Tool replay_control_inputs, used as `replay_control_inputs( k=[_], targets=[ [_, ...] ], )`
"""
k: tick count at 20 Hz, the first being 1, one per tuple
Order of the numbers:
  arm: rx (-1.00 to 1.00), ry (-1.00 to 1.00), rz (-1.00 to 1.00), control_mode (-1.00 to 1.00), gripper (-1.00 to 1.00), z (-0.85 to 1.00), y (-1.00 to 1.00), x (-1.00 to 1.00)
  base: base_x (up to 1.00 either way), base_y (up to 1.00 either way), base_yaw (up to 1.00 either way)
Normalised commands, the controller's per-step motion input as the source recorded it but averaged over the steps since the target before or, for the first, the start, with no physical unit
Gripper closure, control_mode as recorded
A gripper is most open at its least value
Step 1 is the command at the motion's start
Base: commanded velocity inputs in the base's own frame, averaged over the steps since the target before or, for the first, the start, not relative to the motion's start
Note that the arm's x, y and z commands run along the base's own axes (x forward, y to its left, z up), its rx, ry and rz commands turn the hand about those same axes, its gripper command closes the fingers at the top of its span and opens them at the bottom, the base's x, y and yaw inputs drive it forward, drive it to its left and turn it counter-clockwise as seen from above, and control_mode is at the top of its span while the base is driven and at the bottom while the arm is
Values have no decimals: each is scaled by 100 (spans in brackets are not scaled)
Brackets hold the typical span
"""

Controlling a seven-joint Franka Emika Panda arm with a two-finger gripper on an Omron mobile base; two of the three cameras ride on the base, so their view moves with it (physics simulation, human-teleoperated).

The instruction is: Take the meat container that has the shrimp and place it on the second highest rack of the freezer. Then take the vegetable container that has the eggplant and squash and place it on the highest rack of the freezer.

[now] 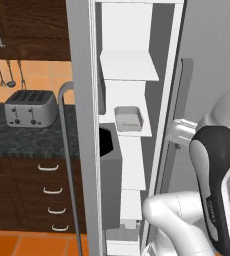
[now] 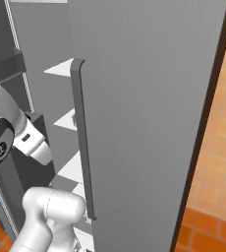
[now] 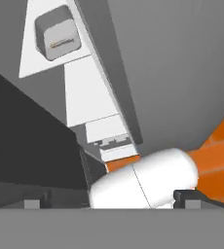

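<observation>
A simulated kitchen with dark wood cabinets, an orange tiled floor and a speckled dark counter surrounds the freezer (image 1: 87,75), whose door stands open on a white interior. The gripper (image 3: 109,203) shows as two small dark fingertips far apart at the bottom of the hand view, spread about as wide as they go, with nothing between them and touching nothing; the hand looks back down along the freezer's shelves toward the floor. Beyond it, the meat container (image 1: 128,118) sits on the second highest rack (image 1: 139,131), and from the hand camera the same tray (image 3: 59,39) carries a thin orange sliver that is probably the shrimp (image 3: 61,44), though it is too small to be sure. The highest rack (image 1: 129,65) above it is bare. By the look of things the first half of the task is finished and the second is in hand: fetching the container with the eggplant and squash. The next move calls for drawing the arm clear of the open door and its long curved handle (image 2: 82,138), then turning or driving to wherever that tray stands. Further left, a toaster (image 1: 31,108) rests on the counter (image 1: 17,140).
</observation>
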Motion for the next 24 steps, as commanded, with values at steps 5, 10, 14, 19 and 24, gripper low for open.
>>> replay_control_inputs(
  k=[5,10,14,19,24],
  targets=[
    [-15,0,49,-100,-100,12,-21,-22,0,0,0],
    [-7,0,27,-100,-100,22,14,0,0,0,0],
    [-16,0,4,-100,-100,0,38,-2,0,0,0],
    [-5,-1,0,-100,-100,0,3,-5,0,0,0],
    [0,-2,0,-100,-100,0,0,0,0,0,0]
  ],
)
